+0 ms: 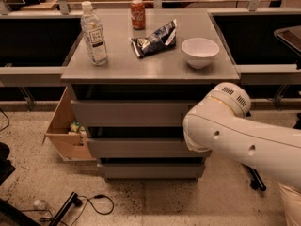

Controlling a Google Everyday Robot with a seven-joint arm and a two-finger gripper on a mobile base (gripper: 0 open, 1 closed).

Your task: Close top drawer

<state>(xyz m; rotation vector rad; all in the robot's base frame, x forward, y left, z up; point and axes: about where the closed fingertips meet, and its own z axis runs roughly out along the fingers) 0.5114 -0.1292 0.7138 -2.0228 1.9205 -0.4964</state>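
Grey desk [117, 69] carries a bottle [94, 34], can [138, 14] and bowl [200, 52]. Top drawer [127, 113] sits right under it, poking out a bit. Claw's hidden behind the white arm [211, 126] at the drawer's right end, so can't tell its state. Speckled floor [155, 201].

Top drawer [127, 113], dark gap above, claw hidden behind white arm [244, 140] at right
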